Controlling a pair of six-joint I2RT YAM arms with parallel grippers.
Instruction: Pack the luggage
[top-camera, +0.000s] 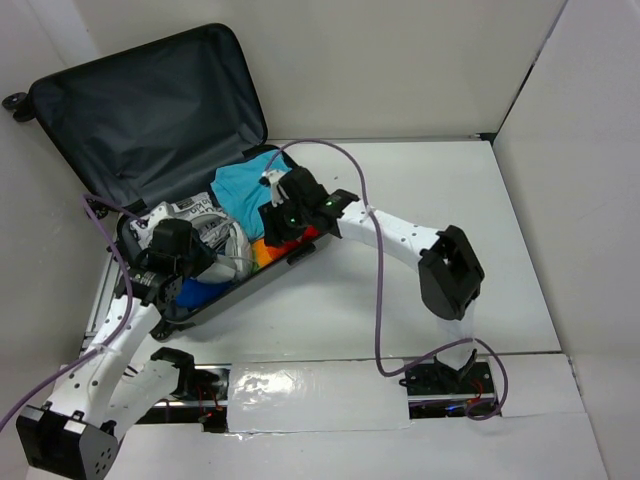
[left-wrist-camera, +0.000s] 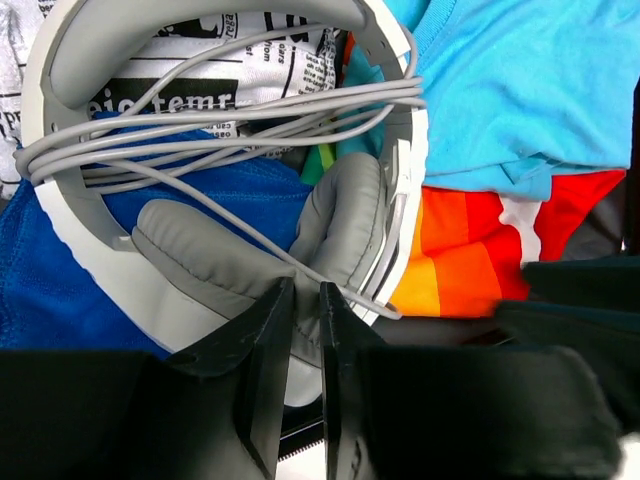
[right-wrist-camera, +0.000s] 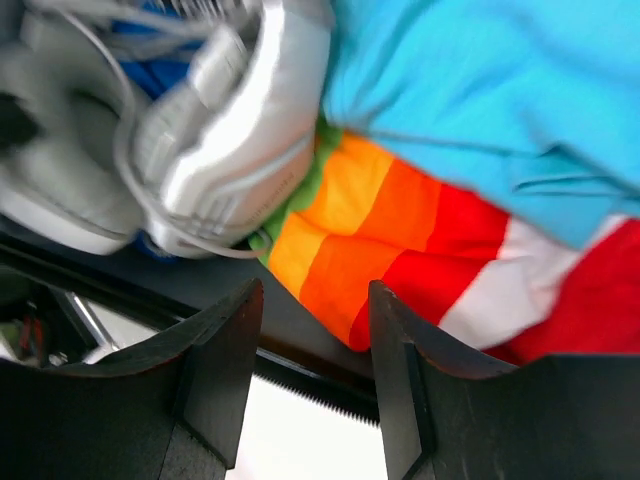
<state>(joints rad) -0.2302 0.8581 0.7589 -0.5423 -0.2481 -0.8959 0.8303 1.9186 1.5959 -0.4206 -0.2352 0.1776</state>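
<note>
The luggage (top-camera: 150, 110) lies open at the back left, its dark-lined lid tilted back. Its lower half holds a light blue shirt (top-camera: 245, 185), a rainbow-striped cloth (right-wrist-camera: 400, 230), a newsprint-patterned cloth (left-wrist-camera: 190, 60), a blue cloth (left-wrist-camera: 60, 290) and white-grey headphones (left-wrist-camera: 210, 260) wrapped in a grey cord. My left gripper (left-wrist-camera: 305, 295) is over the case's left part, its jaws pinched almost together on a grey ear pad of the headphones. My right gripper (right-wrist-camera: 312, 290) hovers at the case's near rim (right-wrist-camera: 200, 300), open, its jaws standing either side of the rainbow cloth's corner, nothing pinched.
The case fills the table's back left corner, against white walls. A purple cable (top-camera: 378, 300) loops from the right wrist across the table (top-camera: 420, 190) to the near edge. The right arm's elbow (top-camera: 450, 270) stands at mid right. Clear tape (top-camera: 310, 395) covers the front edge.
</note>
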